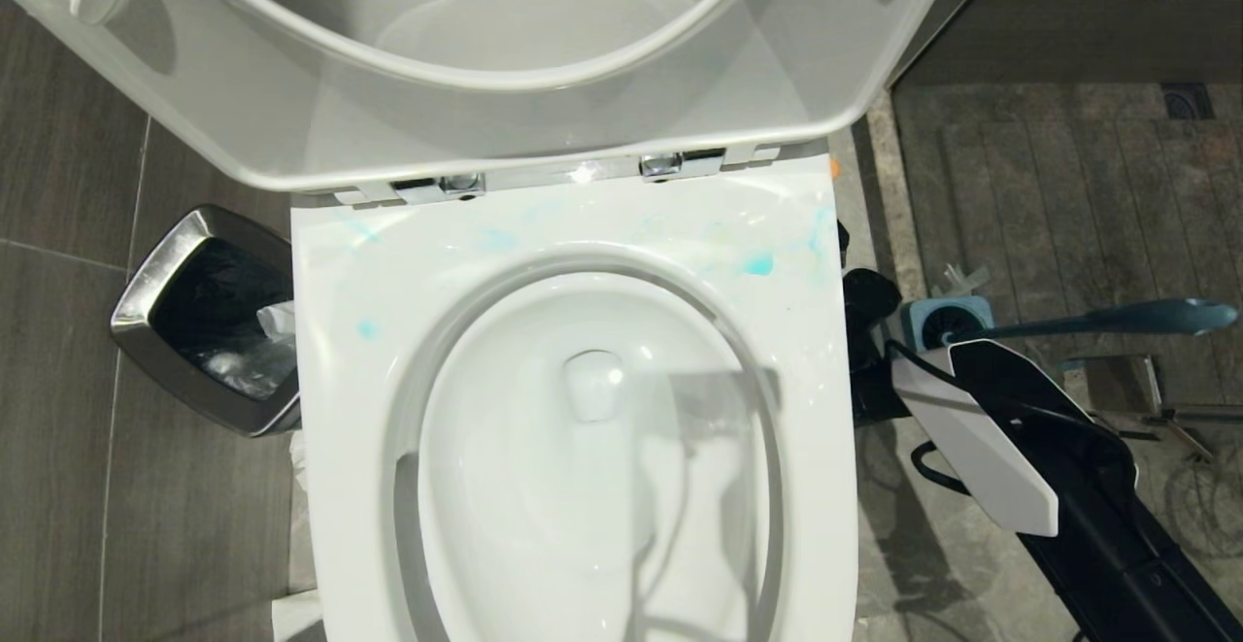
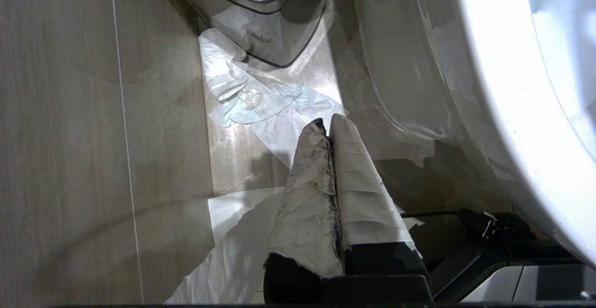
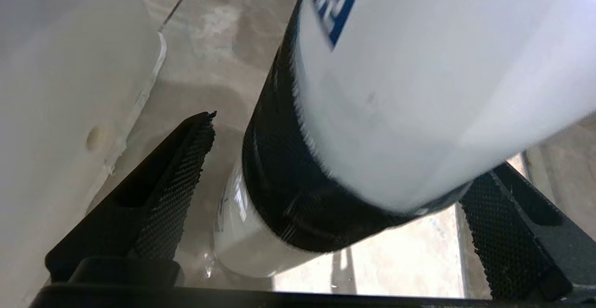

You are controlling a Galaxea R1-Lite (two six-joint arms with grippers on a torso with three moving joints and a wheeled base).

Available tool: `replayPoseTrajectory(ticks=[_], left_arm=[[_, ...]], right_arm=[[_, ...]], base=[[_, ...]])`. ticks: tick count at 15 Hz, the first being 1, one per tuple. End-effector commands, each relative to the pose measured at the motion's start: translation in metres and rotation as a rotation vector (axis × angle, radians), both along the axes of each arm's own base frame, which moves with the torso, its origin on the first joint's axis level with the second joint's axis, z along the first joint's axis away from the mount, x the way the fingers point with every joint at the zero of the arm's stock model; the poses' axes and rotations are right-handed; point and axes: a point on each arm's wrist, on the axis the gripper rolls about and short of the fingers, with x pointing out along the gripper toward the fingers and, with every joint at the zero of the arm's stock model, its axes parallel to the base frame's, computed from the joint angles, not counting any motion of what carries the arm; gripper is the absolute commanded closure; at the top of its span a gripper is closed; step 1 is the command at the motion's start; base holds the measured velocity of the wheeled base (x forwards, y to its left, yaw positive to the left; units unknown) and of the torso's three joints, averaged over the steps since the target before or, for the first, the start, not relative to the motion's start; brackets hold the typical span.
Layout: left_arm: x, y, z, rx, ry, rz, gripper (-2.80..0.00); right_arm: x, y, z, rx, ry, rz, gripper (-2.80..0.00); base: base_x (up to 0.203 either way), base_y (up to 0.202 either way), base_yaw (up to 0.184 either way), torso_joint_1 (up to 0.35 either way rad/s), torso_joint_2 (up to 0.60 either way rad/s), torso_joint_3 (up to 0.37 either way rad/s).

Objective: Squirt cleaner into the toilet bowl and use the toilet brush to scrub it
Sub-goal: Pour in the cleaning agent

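The white toilet bowl fills the head view, its seat and lid raised. Turquoise cleaner is smeared on the back of the rim. The toilet brush stands in its grey-blue holder on the floor to the right, its teal handle leaning right and its bristle head hidden. My right arm reaches down beside the bowl. The right gripper is open around a white bottle with a black band, with a gap at one finger. My left gripper is shut and empty, low by the floor.
A chrome-rimmed waste bin stands left of the bowl, with crumpled tissue on the tiles beside it. A stone sill and a slatted floor with a drain lie to the right. A metal fitting sits to the right of the brush holder.
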Motion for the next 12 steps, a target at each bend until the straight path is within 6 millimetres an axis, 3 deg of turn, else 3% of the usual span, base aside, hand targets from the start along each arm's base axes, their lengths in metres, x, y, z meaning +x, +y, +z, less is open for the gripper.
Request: replayPoseTrajectory(ticks=[1,12], left_arm=[[0.0000,0.0000,0.0000,0.000,0.000,0.000,0.00],[0.0001,0.0000,-0.0003,0.000,0.001,0.000,0.00]], right_arm=[[-0.0017,0.0013,0.0058,-0.002,-0.018,0.008,-2.80],[-0.0044,0.0060,0.0122,-0.004,-0.033,0.029,-2.80]], base=[[0.000,0.000,0.000,0.000,0.00,0.000],[0.000,0.000,0.000,0.000,0.00,0.000]])
